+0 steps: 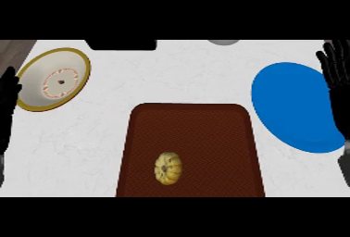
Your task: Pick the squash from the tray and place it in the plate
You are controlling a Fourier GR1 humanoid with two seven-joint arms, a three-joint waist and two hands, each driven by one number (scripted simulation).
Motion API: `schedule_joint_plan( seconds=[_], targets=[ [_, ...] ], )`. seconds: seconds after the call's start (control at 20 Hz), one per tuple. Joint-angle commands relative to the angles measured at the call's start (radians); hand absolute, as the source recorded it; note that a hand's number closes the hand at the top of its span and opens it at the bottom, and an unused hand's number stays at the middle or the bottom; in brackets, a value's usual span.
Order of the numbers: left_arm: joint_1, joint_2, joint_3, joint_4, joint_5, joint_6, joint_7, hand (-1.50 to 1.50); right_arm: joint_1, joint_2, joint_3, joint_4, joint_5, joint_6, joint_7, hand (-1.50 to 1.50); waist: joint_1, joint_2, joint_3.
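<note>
A small yellow ribbed squash (168, 168) lies on the brown tray (191, 120), near the tray's front and left of its middle. A blue plate (294, 106) sits on the white counter to the tray's right. My right hand (338, 92) stands at the right edge with fingers straight and up, over the blue plate's right rim. At the left edge my left hand (8, 99) rests open, fingers up, beside a white plate. Neither hand touches the squash.
A white plate with a gold rim and a red ring (53, 79) sits at the back left. A dark object (121, 44) and a grey round thing (223, 42) show at the counter's back edge.
</note>
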Motion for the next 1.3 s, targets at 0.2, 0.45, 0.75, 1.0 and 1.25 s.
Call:
schedule_joint_plan(
  seconds=[0.2, 0.45, 0.75, 1.0, 1.25],
  targets=[
    [0.063, -0.21, -0.164, 0.067, 0.105, -0.081, 0.067, 0.0, -0.243, -0.035, 0.317, -0.071, 0.261, 0.063, 0.13, 1.5, 0.047, -0.01, -0.036],
    [0.105, -0.324, -0.222, 0.101, 0.171, -0.111, 0.071, 0.0, -0.311, -0.098, 0.388, -0.075, 0.633, -0.081, 0.265, -1.5, -0.002, -0.03, -0.031],
    [0.123, -0.334, -0.196, 0.128, 0.193, -0.148, 0.041, 0.0, -0.32, 0.196, 0.658, -0.068, 0.943, -0.154, 0.442, -1.5, -0.013, -0.029, -0.021],
    [0.186, -0.375, -0.212, 0.146, 0.165, -0.143, -0.032, 0.0, -0.322, 0.158, 0.677, -0.219, 0.985, 0.105, 0.656, -1.5, -0.029, -0.034, -0.021],
    [0.161, -0.372, -0.211, 0.162, 0.16, -0.139, -0.013, 0.0, -0.448, 0.202, 0.793, -0.138, 0.926, 0.443, 0.865, -1.5, -0.026, -0.039, -0.025]
  ],
)
